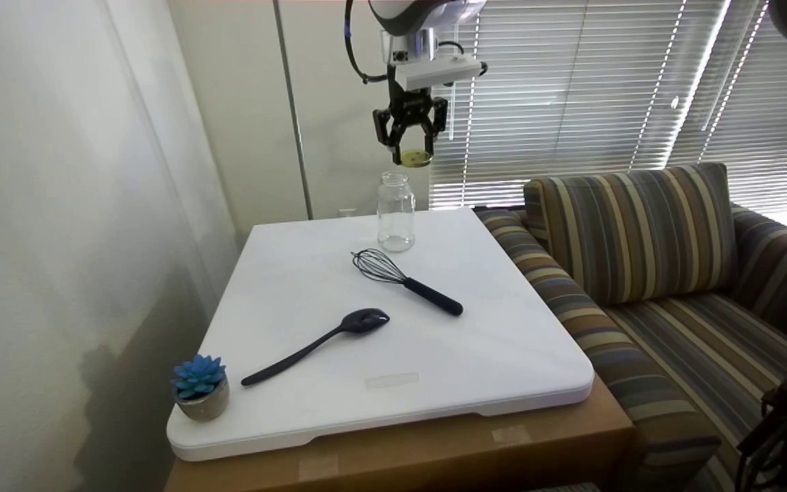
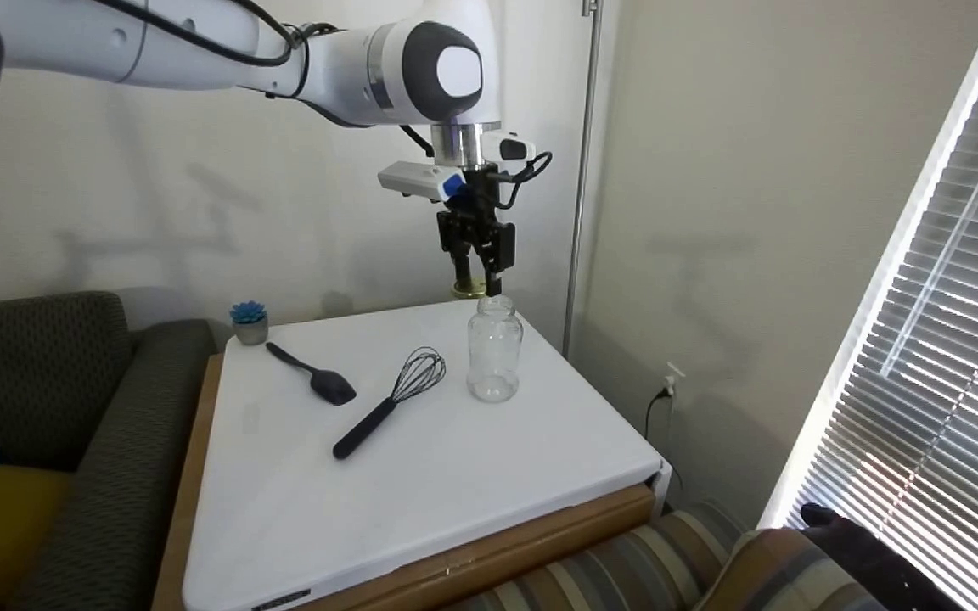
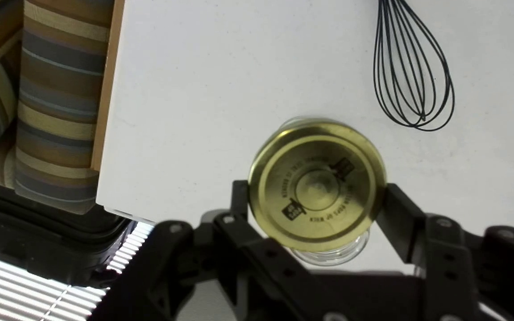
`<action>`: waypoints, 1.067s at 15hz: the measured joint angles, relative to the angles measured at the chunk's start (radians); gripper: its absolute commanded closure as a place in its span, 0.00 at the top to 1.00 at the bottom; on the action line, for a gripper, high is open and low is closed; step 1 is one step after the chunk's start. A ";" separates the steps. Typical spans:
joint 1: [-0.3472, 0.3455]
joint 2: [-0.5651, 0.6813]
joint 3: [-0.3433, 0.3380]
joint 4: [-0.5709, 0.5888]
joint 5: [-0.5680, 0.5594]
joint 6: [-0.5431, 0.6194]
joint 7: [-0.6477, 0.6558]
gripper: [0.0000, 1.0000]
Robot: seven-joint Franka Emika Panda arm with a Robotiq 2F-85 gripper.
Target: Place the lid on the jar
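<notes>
The lid (image 1: 416, 159) is a round gold cap held level between the two fingertips of my gripper (image 1: 413, 154). In the wrist view the fingertips press its left and right rims, and its printed top (image 3: 317, 191) faces the camera. The clear glass jar (image 1: 395, 215) stands upright and open on the white table, with the lid above its mouth and apart from it. In an exterior view the lid (image 2: 468, 290) shows slightly behind and to the left of the mouth of the jar (image 2: 494, 361). In the wrist view the lid hides most of the jar (image 3: 335, 257).
A black whisk (image 1: 407, 281) lies on the white table (image 1: 475, 362) close to the jar. A black spoon (image 1: 318, 342) and a potted blue succulent (image 1: 201, 387) are farther from it. A striped armchair (image 1: 629, 239) stands beside the table, and walls stand close by.
</notes>
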 measured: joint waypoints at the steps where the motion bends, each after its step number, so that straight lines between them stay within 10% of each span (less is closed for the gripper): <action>1: 0.000 0.000 0.000 0.000 0.000 0.000 0.000 0.47; 16: -0.012 0.022 0.023 -0.001 0.033 0.000 0.000 0.47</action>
